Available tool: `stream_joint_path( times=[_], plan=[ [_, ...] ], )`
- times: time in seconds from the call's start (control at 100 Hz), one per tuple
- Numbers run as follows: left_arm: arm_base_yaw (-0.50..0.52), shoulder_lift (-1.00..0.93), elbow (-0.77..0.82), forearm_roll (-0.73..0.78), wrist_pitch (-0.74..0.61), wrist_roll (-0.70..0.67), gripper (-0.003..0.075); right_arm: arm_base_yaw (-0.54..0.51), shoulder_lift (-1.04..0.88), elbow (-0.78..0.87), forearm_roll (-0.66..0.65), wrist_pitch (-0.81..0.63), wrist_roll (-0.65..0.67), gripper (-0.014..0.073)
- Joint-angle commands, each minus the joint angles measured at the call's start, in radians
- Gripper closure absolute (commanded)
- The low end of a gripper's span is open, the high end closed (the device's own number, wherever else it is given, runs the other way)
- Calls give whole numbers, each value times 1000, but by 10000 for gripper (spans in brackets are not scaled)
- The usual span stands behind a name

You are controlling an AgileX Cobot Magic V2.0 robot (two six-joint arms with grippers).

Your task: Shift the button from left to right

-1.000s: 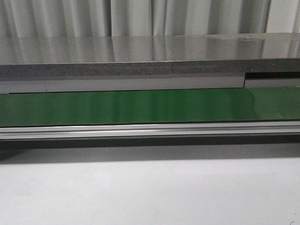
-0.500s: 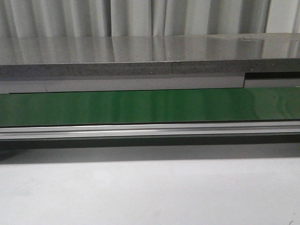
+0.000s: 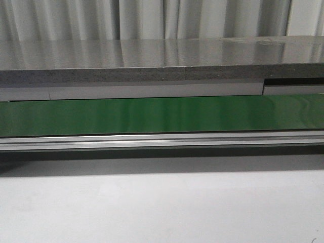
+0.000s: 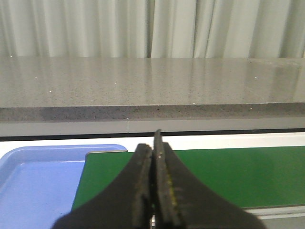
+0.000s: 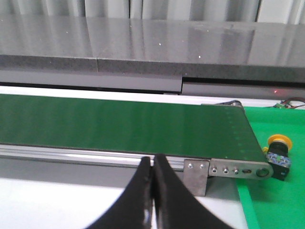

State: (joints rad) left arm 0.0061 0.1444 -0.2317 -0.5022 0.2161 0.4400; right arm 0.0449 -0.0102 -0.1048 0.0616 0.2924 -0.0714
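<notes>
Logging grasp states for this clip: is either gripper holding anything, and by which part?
Nothing is held. Left gripper and right gripper are shut and empty; the button lies untouched beyond the conveyor's end.

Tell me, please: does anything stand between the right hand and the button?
In the right wrist view, the button sits on a bright green surface just past the end of the green conveyor belt. The shut right hand is over the belt's metal rail. The rail's end bracket lies between them; nothing else does.

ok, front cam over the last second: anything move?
No visible change. The green conveyor belt shows bare in all three front frames, with the grey counter behind it unchanged. No arm, gripper or button appears in the front view.
</notes>
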Motion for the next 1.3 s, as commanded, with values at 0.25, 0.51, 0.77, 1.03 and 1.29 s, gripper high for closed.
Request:
stream_joint_path(
  times=[0.25,0.51,0.77,1.03,1.29],
  plan=[
    [-5,8,-27,-17,-72,0,741,2,-18,110,-22,-259,52,662],
    [-6,8,-27,-17,-72,0,741,2,-18,116,-24,-280,52,662],
    [-5,8,-27,-17,-72,0,741,2,-18,116,-24,-281,51,662],
    [-5,8,-27,-17,-72,0,741,2,-18,116,-24,-281,51,662],
    [-6,8,-27,-17,-72,0,741,2,-18,116,-24,-281,51,662]
  ],
)
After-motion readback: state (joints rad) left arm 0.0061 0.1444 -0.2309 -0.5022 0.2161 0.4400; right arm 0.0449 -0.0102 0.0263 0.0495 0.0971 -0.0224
